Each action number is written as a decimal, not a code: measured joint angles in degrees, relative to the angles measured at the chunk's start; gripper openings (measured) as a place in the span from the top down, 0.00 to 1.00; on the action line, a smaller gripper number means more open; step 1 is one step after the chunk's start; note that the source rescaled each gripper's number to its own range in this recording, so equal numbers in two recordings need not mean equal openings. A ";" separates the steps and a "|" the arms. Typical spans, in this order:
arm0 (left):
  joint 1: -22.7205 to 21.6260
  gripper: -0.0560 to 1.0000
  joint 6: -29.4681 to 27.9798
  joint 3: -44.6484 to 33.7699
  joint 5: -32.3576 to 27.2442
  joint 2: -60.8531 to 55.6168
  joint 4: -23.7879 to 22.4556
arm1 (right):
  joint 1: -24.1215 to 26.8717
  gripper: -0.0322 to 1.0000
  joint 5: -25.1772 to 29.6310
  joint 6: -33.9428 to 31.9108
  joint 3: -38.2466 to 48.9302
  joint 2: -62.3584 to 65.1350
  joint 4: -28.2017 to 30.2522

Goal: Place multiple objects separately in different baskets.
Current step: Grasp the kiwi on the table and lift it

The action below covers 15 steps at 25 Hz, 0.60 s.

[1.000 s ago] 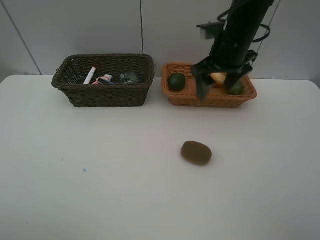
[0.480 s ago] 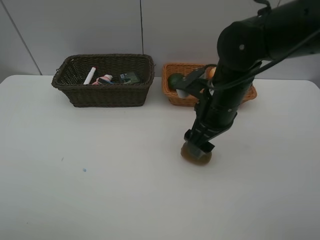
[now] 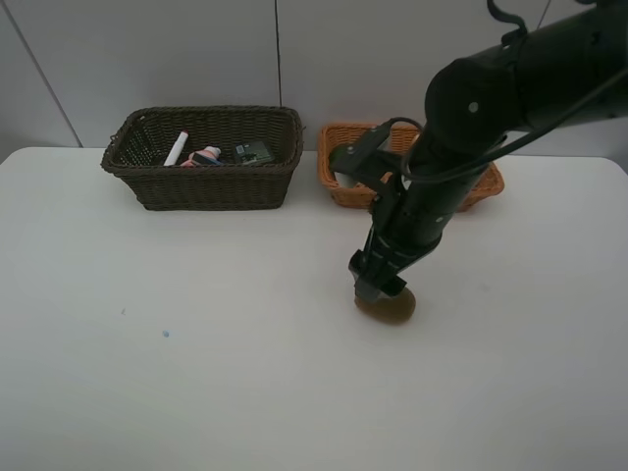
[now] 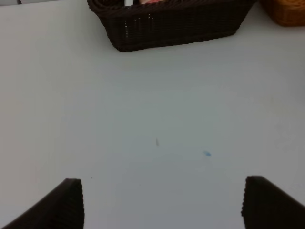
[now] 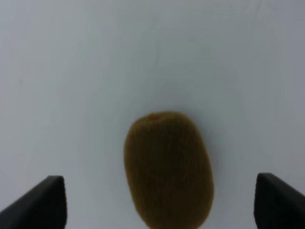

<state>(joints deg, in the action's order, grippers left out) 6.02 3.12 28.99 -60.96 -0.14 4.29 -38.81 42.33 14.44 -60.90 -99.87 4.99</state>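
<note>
A brown kiwi (image 3: 391,307) lies on the white table, in front of the light orange basket (image 3: 345,195). My right gripper (image 3: 378,287) is open and sits low over the kiwi. In the right wrist view the kiwi (image 5: 167,169) lies between the two spread fingers (image 5: 44,202), with gaps on both sides. The dark brown basket (image 3: 211,186) holds a white marker (image 3: 177,147), a small pink, white and dark object and a flat dark green box-like object. My arm hides most of the orange basket's contents. My left gripper (image 4: 164,205) is open and empty above bare table.
The two baskets stand side by side at the table's back edge, near the wall. The left wrist view shows the dark basket (image 4: 171,26), a corner of the orange one (image 4: 286,9) and a small blue speck (image 4: 206,153) on the table.
My right arm left the orange basket, swung forward and came down over the kiwi. In the last half second it shifted only slightly. The kiwi has not moved.
</note>
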 joint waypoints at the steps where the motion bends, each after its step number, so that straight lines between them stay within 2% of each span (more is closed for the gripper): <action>1: 0.00 0.19 0.00 0.00 0.00 0.00 0.00 | 0.00 0.00 -0.96 0.00 0.00 -0.11 0.00; 4: 0.00 0.19 0.00 0.00 0.00 0.00 0.00 | 0.00 0.00 -2.18 0.12 0.00 -1.53 0.00; 10: 0.00 0.19 0.00 0.00 0.00 0.00 0.00 | 0.00 0.00 -1.19 0.18 0.05 -6.58 1.07; 15: 0.00 0.19 0.00 0.00 0.00 0.00 0.00 | 0.00 0.00 -3.77 0.18 0.17 -10.07 1.35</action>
<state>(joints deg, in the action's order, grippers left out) 6.02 3.12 28.99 -60.96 -0.14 4.29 -38.81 38.56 14.62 -60.73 -109.94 6.34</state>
